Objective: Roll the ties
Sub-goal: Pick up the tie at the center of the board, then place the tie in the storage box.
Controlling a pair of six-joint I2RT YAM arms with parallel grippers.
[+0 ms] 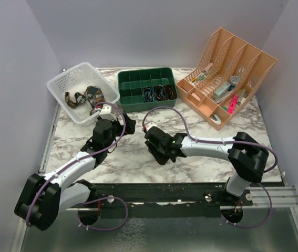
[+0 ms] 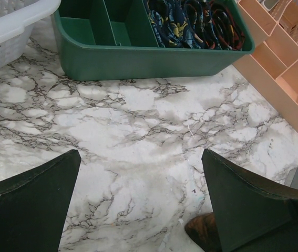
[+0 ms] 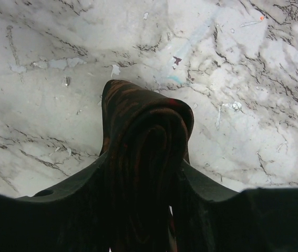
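Marble-patterned counter point(image 1: 127, 164) carries three containers along its far edge: a white basket point(image 1: 57, 86) at the far left, a green divided tray point(image 1: 133, 86) in the far middle and a peach desk organizer point(image 1: 243, 58) at the far right.

The right end effector point(image 3: 143, 160) hangs low over the middle of the counter. It is clenched on a rolled tie point(image 3: 146, 121) of dark brown fabric with a faint reddish pattern. The right wrist view shows the roll wedged between the two fingers, touching both, with its coiled end facing the camera and its far end poking out past the fingertips above the marble.

The left end effector point(image 2: 141, 157) is released, its fingers spread wide with only bare marble between them. It hovers just left of the right one, near the basket, and faces the green tray.

Loose ties point(image 1: 85, 97) lie tangled in the white basket. More rolled ties point(image 2: 196, 21), bluish and dark with red-orange, stand packed side by side in the tray's near right compartments.
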